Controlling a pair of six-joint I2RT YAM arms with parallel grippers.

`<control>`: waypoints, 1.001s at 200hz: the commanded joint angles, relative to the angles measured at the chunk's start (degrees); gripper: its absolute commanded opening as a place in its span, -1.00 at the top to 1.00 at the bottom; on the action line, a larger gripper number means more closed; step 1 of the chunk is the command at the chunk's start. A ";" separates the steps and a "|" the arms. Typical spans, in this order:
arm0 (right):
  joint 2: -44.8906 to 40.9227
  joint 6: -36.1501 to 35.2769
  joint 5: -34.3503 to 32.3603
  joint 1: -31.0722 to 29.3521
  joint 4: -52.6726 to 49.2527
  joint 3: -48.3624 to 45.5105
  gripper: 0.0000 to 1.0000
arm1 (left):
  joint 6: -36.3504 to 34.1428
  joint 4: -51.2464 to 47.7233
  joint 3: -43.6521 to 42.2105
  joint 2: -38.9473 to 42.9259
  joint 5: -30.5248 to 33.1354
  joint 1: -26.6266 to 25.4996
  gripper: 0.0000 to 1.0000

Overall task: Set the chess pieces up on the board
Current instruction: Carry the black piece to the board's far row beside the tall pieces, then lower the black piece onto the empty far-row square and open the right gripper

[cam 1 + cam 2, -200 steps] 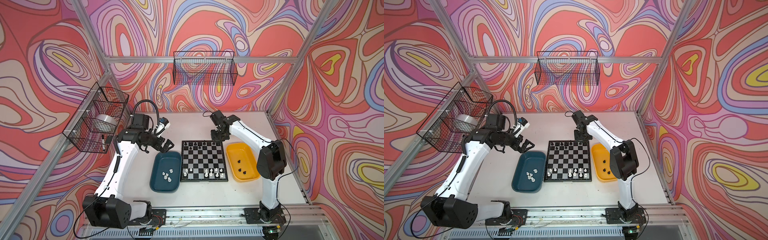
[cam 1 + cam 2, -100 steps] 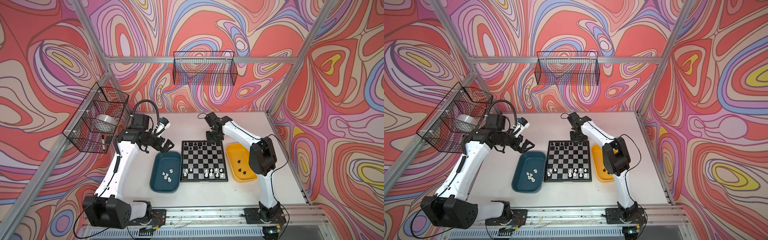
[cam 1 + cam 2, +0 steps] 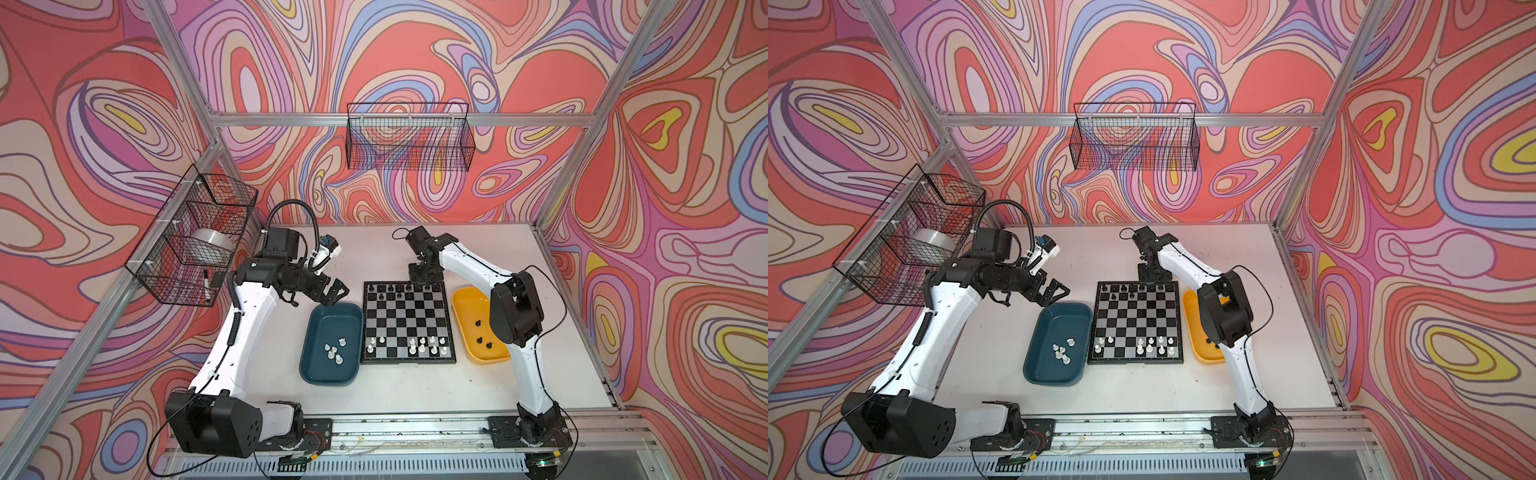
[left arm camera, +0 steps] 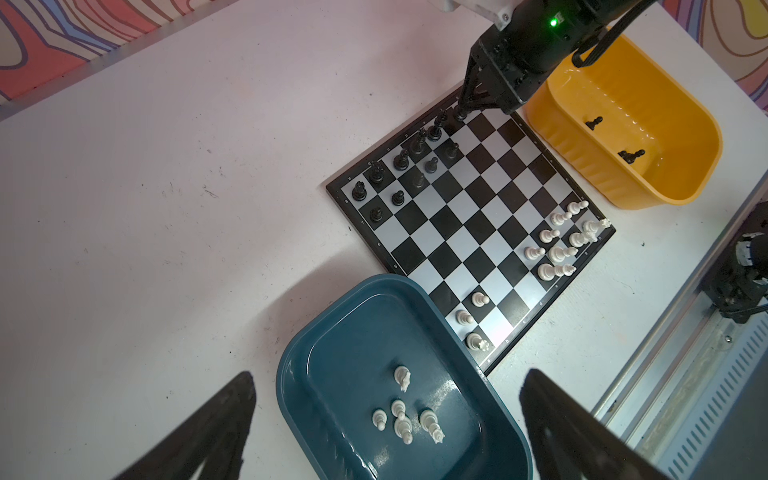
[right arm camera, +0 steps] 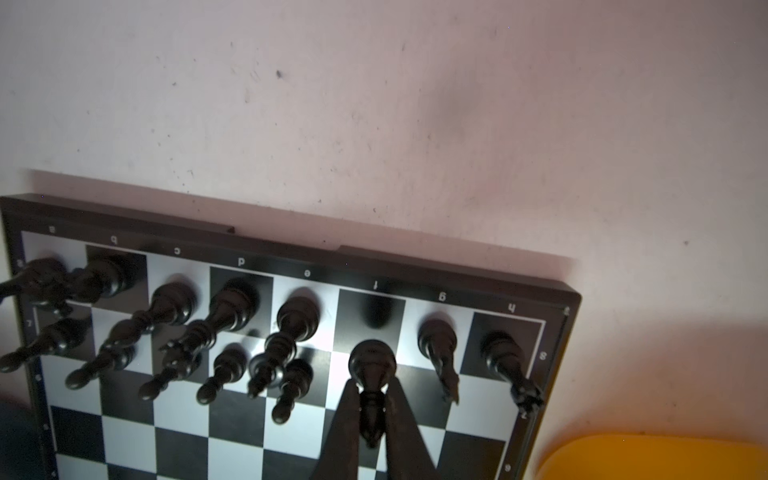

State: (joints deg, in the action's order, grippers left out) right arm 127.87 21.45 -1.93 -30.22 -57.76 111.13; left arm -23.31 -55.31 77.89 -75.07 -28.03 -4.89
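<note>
Left gripper [image 3: 337, 294] hangs spread by teal tray [image 3: 306, 345] holding five loose white chessmen [image 3: 333, 351], board [image 3: 407, 320] alongside, right gripper [image 5: 371, 388] pinching black piece [image 5: 371, 360] over far row, black knight [image 5: 438, 344] crowding close, yellow tray [image 3: 462, 308] beyond.

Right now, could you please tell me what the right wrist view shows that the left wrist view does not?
Only right wrist: the black piece pinched in the right gripper, near the back row's bare square. Only left wrist: the teal tray with loose white pieces, the white ranks, the open left gripper. Both: the board, its black rows, the yellow tray.
</note>
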 commanded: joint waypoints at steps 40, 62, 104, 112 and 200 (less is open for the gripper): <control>3.26 -0.89 -0.26 -0.40 -0.27 2.25 0.79 | 0.25 -1.47 -0.19 0.89 -0.28 -0.21 -1.00; 3.46 -1.10 -0.43 -0.39 -0.40 2.58 0.79 | 0.20 -1.46 -0.19 0.80 -0.19 -0.21 -1.00; 3.87 -1.15 -0.52 -0.46 -0.61 2.94 0.74 | 0.27 -1.46 -0.19 0.89 -0.25 -0.21 -1.00; 3.95 -1.21 -0.50 -0.45 -0.60 2.95 0.72 | 0.24 -1.47 -0.19 0.89 -0.27 -0.21 -1.00; 4.38 -1.59 -0.78 -0.45 -1.22 4.09 0.62 | 0.21 -1.56 -0.28 1.06 -0.12 -0.21 -1.00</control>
State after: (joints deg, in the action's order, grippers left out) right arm 131.04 20.36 -1.98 -30.22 -58.35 113.69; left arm -23.31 -55.31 77.89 -75.07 -28.03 -4.89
